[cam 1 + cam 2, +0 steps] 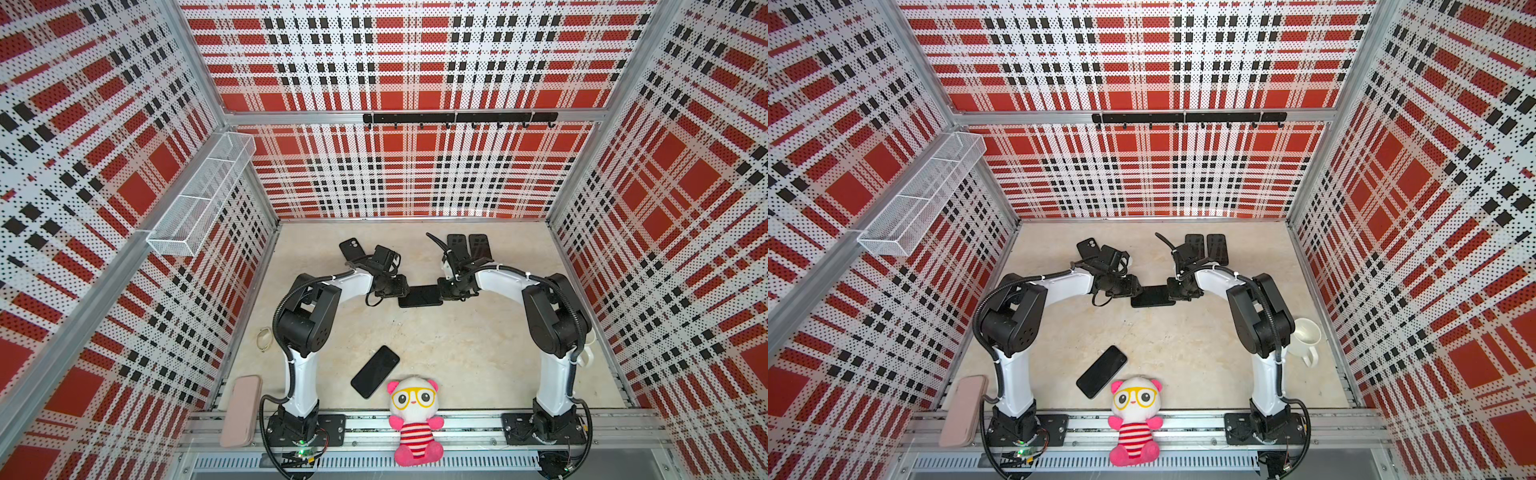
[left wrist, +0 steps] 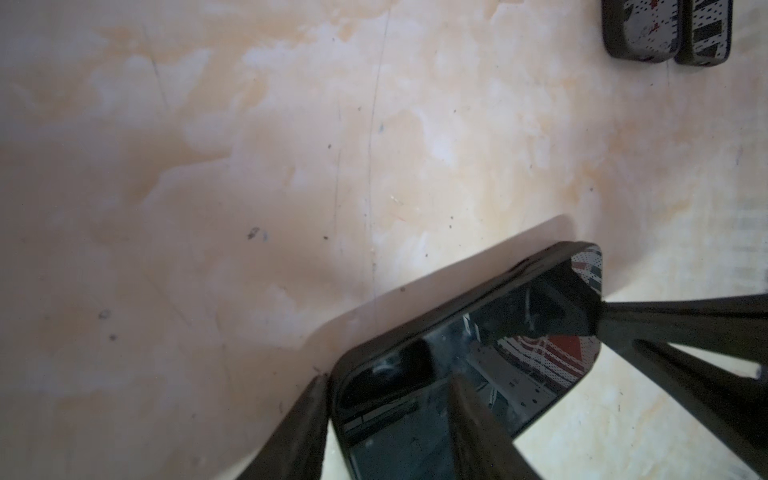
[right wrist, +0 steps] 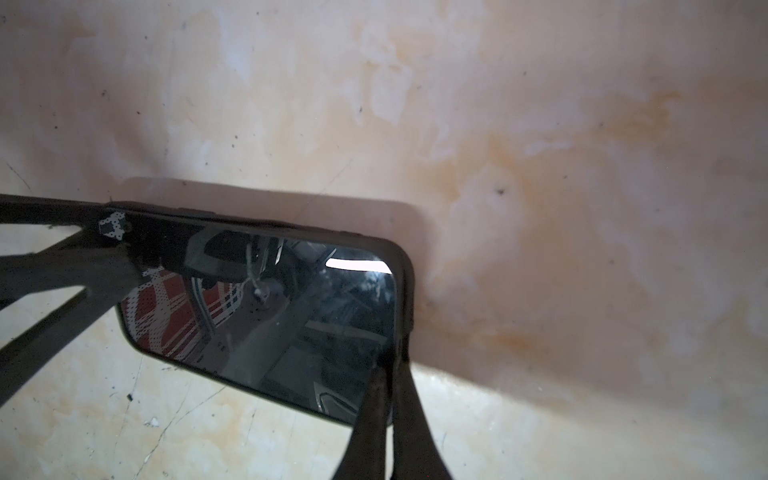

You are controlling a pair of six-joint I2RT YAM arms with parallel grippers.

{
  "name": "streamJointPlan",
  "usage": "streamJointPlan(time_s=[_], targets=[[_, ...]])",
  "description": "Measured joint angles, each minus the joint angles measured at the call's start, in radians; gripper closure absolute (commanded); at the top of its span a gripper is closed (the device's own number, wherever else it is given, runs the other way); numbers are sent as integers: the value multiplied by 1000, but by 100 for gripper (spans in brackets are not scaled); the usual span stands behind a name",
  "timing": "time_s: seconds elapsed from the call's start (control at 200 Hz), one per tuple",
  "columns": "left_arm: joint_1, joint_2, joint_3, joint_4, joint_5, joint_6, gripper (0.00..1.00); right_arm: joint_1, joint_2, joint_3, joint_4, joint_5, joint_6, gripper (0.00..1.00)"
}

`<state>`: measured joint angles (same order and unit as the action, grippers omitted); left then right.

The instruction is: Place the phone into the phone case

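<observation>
A black phone (image 1: 420,296) (image 1: 1152,296) lies screen up on the table, inside a black phone case whose rim (image 3: 405,291) (image 2: 457,307) wraps its edges. My left gripper (image 1: 400,286) (image 2: 390,380) stands over one end with its jaws apart: one finger (image 2: 299,432) is outside the case's corner, the other (image 2: 478,424) lies across the screen (image 2: 415,415). My right gripper (image 1: 441,291) (image 3: 388,370) is shut at the opposite end. Its tips meet at the case's rim beside the glass (image 3: 270,311). Whether the rim is pinched between them does not show.
A second black phone (image 1: 375,371) lies near the front, by a pink plush toy (image 1: 415,419). A black case (image 1: 351,248) is at the back left, two more (image 1: 457,244) (image 1: 480,245) at the back right. A pink case (image 1: 241,409), glasses (image 1: 264,337) and a white mug (image 1: 1306,338) flank the arms.
</observation>
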<state>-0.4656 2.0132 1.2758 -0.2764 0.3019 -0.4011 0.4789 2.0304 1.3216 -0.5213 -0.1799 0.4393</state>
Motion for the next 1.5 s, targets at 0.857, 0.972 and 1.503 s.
streamJointPlan(time_s=[0.857,0.972,1.503], targets=[[-13,7,0,27,31,-1,52,-39,-66,10,-91,-61,-51,79],[-28,10,0,33,51,1,52,-68,-66,22,-161,-100,-69,80],[-39,13,0,37,73,-8,54,-115,-61,5,-198,-213,-60,87]])
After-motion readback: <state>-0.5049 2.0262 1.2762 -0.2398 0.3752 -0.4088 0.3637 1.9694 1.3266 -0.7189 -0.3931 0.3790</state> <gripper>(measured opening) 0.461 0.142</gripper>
